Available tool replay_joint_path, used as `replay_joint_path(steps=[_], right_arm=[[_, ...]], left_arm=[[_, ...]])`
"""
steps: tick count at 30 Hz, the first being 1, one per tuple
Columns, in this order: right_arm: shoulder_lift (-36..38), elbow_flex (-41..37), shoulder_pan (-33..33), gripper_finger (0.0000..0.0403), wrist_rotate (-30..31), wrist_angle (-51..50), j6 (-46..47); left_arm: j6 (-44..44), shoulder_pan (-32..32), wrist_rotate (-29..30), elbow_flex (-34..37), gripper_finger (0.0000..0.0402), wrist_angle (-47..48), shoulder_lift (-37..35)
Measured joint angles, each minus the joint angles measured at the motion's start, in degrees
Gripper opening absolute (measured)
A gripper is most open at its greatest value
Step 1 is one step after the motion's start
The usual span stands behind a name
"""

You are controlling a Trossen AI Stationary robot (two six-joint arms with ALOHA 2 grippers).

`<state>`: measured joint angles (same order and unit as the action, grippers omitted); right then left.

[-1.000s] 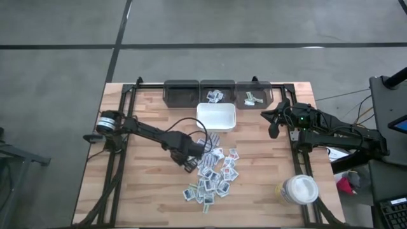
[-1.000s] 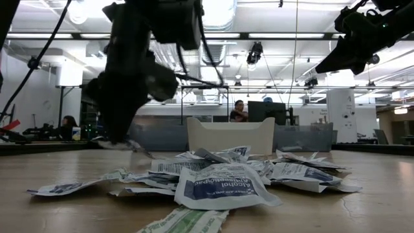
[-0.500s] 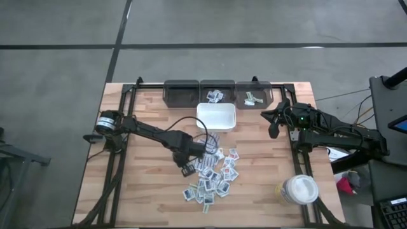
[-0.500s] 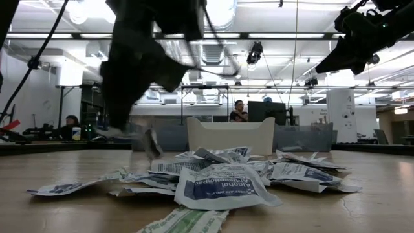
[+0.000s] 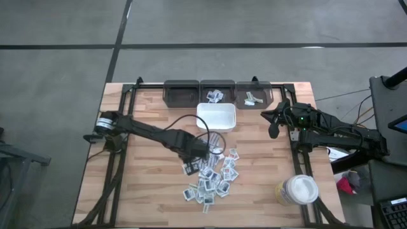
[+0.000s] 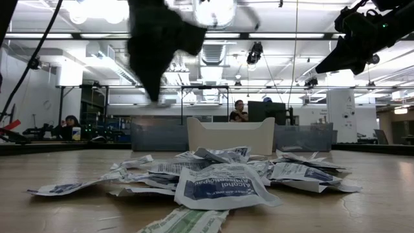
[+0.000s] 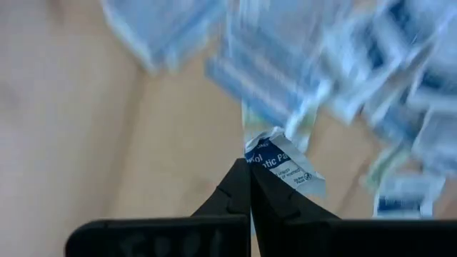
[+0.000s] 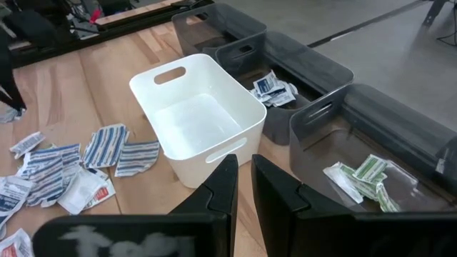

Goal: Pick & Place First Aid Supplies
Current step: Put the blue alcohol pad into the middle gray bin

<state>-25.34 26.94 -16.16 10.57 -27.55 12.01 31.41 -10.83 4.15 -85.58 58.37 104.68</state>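
Fingers of the left gripper pinch a small white blue-printed packet above the scattered packet pile; right gripper fingers stand slightly apart, empty, near the white square tray.

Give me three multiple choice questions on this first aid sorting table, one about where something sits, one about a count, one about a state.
1. Where is the white-lidded jar?
A. Near the right arm's base, at the table's front right
B. Inside the white tray
C. In the middle bin

2. How many dark bins stand in the row behind the white tray?
A. One
B. Three
C. Five

3. What is the left tool doing?
A. Standing wide open over the bins
B. Shut on a blue-printed packet
C. Gripping the jar

Answers:
1 A: the high view shows the jar at that corner.
2 B: three bins side by side, the left bin looks empty.
3 B: the left wrist view shows the packet pinched between closed fingertips.
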Motion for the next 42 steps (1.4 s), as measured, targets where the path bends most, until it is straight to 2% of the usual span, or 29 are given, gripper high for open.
replay_joint_path(steps=[8, 11, 17, 19, 22, 25, 31, 37, 42], right_arm=[[0.0, 0.0, 0.0, 0.0038, 0.0, 0.0, 0.0], [0.0, 0.0, 0.0, 0.0038, 0.0, 0.0, 0.0], [0.1, 0.0, 0.0, 0.0038, 0.0, 0.0, 0.0], [0.0, 0.0, 0.0, 0.0038, 0.0, 0.0, 0.0], [0.0, 0.0, 0.0, 0.0038, 0.0, 0.0, 0.0], [0.0, 0.0, 0.0, 0.0038, 0.0, 0.0, 0.0], [0.0, 0.0, 0.0, 0.0038, 0.1, 0.0, 0.0], [0.0, 0.0, 0.0, 0.0038, 0.1, 0.0, 0.0], [0.0, 0.0, 0.0, 0.0038, 0.1, 0.0, 0.0]], left_arm=[[-17.6, 2.3, 30.0, -9.8, 0.0000, -7.3, -0.1], [-24.4, 5.8, 33.5, -11.5, 0.0000, -11.2, -0.1], [-37.1, 15.6, 33.2, -11.7, 0.0000, -21.0, -0.1], [-39.9, 18.9, 31.2, -11.7, 0.0000, -24.3, -0.1], [-41.9, 23.8, 25.2, -11.7, 0.0000, -29.2, -0.1], [-41.4, 28.2, 19.7, -11.7, 0.0000, -33.3, 0.6], [-37.2, 33.8, 14.0, -11.7, 0.0000, -37.5, 4.3], [-33.9, 36.5, 12.4, -14.6, 0.0000, -37.3, 10.4], [-31.5, 37.9, 9.2, -19.7, 0.0000, -36.2, 16.0]])
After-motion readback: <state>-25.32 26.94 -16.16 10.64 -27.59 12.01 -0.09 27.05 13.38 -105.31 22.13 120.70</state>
